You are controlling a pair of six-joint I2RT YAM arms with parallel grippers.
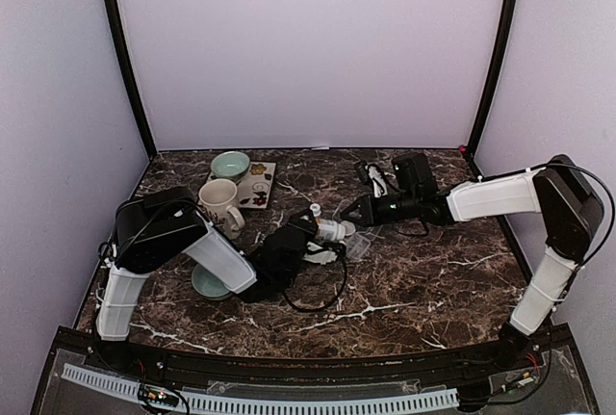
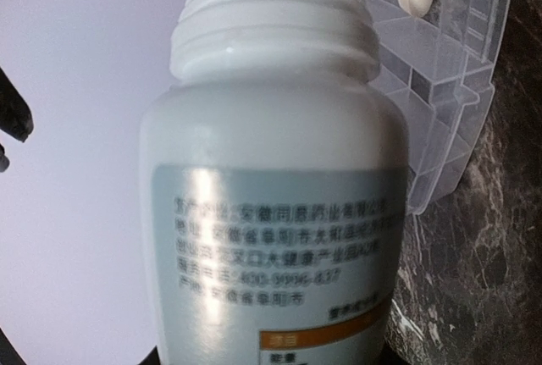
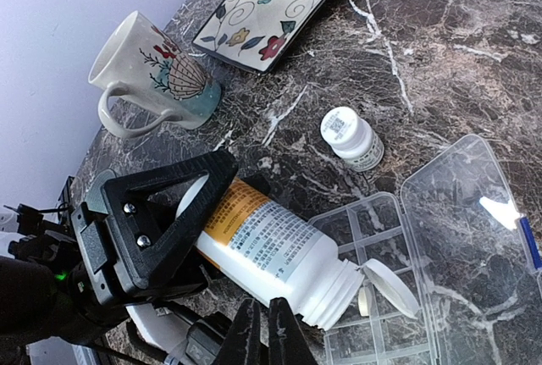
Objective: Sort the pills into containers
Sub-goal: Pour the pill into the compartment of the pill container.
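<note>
A dark marble desk (image 1: 423,280) fills the lower half of the overhead view. At its centre, the left tool (image 1: 310,240) has its jaws partway open and clamped around a white labelled pill bottle (image 3: 271,246). The bottle lies tipped, its mouth over the clear pill organiser (image 3: 373,212) at the lower right of the right wrist view. The organiser's hinged lid (image 3: 474,229) lies open beside it. The right tool (image 3: 262,331), at bottom centre there, has its fingers pressed together, holding nothing, just beside the bottle's neck. In the upper part of that view stand a floral tray (image 3: 271,26), a shell-patterned mug (image 3: 148,73) and a small white-capped bottle (image 3: 349,136). One white pill (image 3: 364,300) lies in a compartment.
</note>
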